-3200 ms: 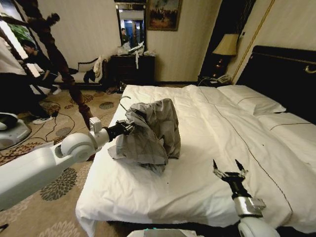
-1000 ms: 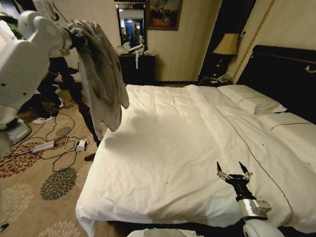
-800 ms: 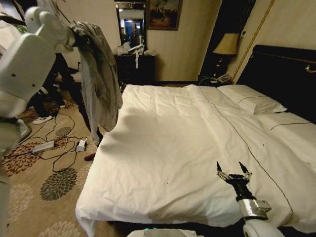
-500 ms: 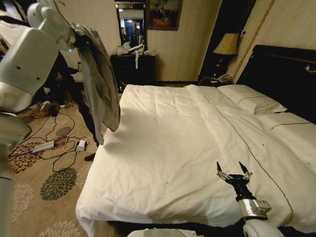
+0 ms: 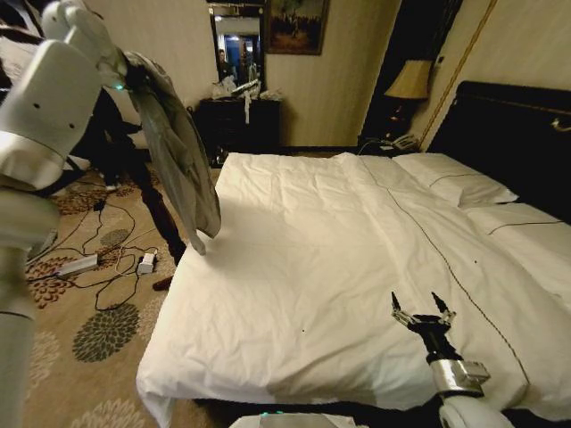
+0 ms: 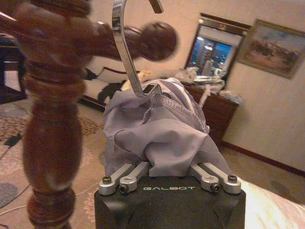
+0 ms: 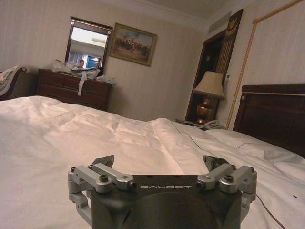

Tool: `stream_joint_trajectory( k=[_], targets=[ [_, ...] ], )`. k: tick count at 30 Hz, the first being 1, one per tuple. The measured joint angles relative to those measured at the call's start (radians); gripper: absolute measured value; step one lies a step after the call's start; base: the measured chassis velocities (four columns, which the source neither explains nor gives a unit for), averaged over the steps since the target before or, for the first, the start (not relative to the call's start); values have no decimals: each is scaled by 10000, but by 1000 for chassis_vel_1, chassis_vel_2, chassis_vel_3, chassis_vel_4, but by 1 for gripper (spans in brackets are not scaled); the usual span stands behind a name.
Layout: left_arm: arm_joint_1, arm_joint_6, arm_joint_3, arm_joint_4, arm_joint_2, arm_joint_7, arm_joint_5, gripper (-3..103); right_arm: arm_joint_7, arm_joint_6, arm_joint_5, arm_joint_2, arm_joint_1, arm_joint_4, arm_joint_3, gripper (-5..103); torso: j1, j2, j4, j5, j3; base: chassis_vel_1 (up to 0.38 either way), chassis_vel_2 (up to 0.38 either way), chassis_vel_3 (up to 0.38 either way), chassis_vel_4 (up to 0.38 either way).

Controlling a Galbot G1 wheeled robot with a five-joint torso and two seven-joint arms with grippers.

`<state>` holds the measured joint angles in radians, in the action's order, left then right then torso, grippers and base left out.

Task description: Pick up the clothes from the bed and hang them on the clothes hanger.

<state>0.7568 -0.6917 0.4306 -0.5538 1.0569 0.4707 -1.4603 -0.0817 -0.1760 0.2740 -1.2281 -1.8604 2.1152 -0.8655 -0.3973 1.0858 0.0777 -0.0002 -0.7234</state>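
Hotel bedroom, white bed (image 5: pixel 339 259) bare of clothing, left gripper (image 6: pixel 167 168) raised beside it clamped on grey shirt (image 5: pixel 174 147), hanger hook (image 6: pixel 125 47) seemingly close to wooden stand (image 6: pixel 50 124), right gripper (image 5: pixel 421 312) spread apart, low over duvet.

My left gripper (image 6: pixel 164 164) holds the clothes (image 5: pixel 174 147) at ten o'clock, left of the bed (image 5: pixel 294 267); my right gripper (image 5: pixel 421 308) sits at five o'clock over it.

Around me stood striped cream walls (image 5: pixel 339 80), a floral carpet (image 5: pixel 98 334), a dark dresser (image 5: pixel 245 120), 1 unlit lamp (image 5: pixel 410 82) and a framed painting (image 5: pixel 296 25).
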Motion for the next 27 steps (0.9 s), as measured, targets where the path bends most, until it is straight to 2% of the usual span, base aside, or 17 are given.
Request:
stream_joint_trajectory(
  k=[5,16,18,23,27],
  targets=[
    [389,11,-139,971,368,-516,626,16,0,0,0,0,1,0,0,100,1,1,2,5,1,0,0,0,0],
    [12,33,-266,1213,470,-587,731,16,0,0,0,0,1,0,0,100,0,0,2,4,1,0,0,0,0],
    [-98,145,-322,1409,581,-725,923,16,0,0,0,0,0,0,0,100,1,1,7,6,1,0,0,0,0],
    [-144,331,-381,1582,705,-1027,1145,16,0,0,0,0,1,0,0,100,1,1,1,3,1,0,0,0,0],
    [-92,288,-383,1619,725,-1074,1169,16,0,0,0,0,1,0,0,100,1,0,0,2,0,0,0,0,0]
  ],
)
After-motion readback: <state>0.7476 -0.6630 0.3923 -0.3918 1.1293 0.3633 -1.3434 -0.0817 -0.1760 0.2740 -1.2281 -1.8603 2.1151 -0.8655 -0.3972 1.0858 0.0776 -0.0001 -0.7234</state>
